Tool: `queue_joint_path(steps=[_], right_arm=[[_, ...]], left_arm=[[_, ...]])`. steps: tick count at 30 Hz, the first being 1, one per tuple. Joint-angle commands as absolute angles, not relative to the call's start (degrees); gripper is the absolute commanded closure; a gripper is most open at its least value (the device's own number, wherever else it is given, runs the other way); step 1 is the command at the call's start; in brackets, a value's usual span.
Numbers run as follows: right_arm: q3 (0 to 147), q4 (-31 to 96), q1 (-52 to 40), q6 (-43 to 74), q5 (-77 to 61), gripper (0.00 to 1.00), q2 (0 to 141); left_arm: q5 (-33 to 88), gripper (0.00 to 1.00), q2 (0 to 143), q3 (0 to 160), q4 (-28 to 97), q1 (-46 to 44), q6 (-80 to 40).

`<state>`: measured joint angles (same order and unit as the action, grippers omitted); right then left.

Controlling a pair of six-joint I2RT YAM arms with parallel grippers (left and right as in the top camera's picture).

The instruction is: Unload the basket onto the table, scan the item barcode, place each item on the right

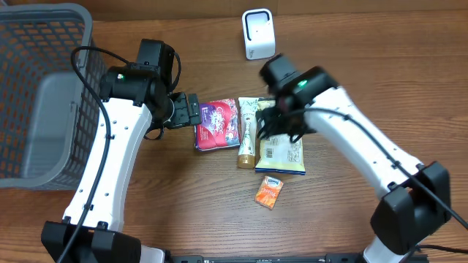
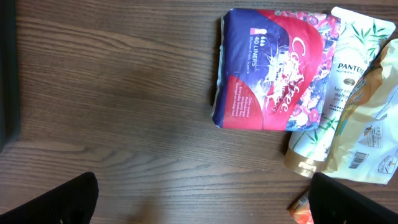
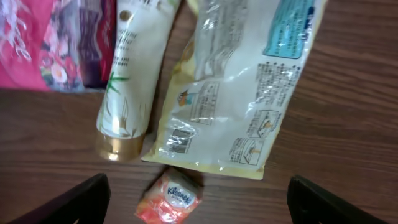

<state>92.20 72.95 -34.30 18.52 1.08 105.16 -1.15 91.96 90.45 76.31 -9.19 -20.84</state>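
Over the snack bag [image 3: 242,81], right gripper [image 3: 199,186] stands open; left gripper [image 2: 202,190] stands open off to its left.
Pinch its edge; keep your barcode [image 3: 180,140] flat toward the scanner [image 1: 257,33].

Table [image 1: 365,66]: dk brown wood, fine horiz. grain. Basket [image 1: 44,44]: grey, mesh-pattern walls. Scanner [image 1: 257,33]: white w/ darker face panel. Liner pack [image 2: 270,68]: red centre, blue side, white script, small pink/red floral print along the edge. Tube [image 3: 130,81]: cream w/ green leaf print, dk lettering; cap [image 3: 119,146] gold. Snack bag [image 3: 236,87]: pale yellow, glossy, teal patch at one corner, blk text blocks, blk-and-white barcode [image 3: 179,138]. Tissue pack [image 3: 171,199]: orange w/ white oval label. Left arm [image 1: 110,168] & right arm [image 1: 365,146]: white shells, blk joints.
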Motion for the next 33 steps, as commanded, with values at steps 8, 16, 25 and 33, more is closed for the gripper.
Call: queue_joint_path(steps=[8,16,25,33], right_arm=[[81.10,67.16,-47.70,17.72,18.17,0.00,104.64],[72.05,55.53,-48.53,17.50,22.04,0.00,104.97],[71.16,52.75,-48.95,13.30,21.89,0.00,108.27],[71.13,53.19,-49.21,13.19,22.02,0.00,110.10]], left_arm=[[-1.69,0.00,91.88,90.85,76.23,-9.37,-21.43],[-1.69,0.00,91.88,90.85,76.25,-9.37,-21.43],[-1.69,0.00,91.88,90.85,76.25,-9.37,-21.43],[-1.69,0.00,91.88,90.85,76.25,-9.37,-21.43]])
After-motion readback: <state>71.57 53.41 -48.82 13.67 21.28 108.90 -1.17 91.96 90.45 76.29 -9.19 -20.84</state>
